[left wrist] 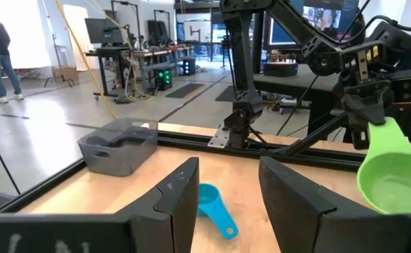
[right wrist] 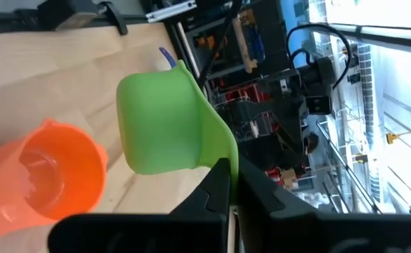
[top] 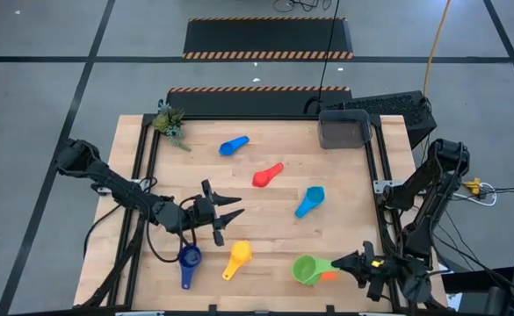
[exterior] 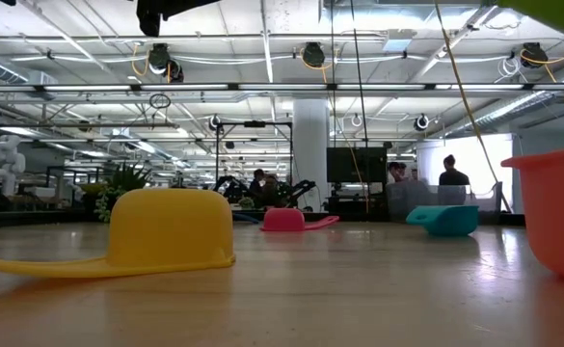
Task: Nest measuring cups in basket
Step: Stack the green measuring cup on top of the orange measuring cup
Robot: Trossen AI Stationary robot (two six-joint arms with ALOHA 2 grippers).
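Note:
My right gripper, near the table's front right, is shut on the green measuring cup, which is up in the air. The orange cup stands on the table just below it. My left gripper hangs open and level at the front left, touching nothing. The navy cup and yellow cup lie near the front edge. The red cup, blue cup and light blue cup lie mid-table. The dark grey basket stands at the far right. My right gripper pinches the green cup's handle between its two fingers, near the handle's far end. The fingers come in about level from the table's right side. The cup is lifted clear of the table and tilted, its opening turned toward the left arm.
A small green plant sits at the far left corner. A black keyboard lies beyond the basket. Dark rails run along the table's right and left sides. People stand in the room behind.

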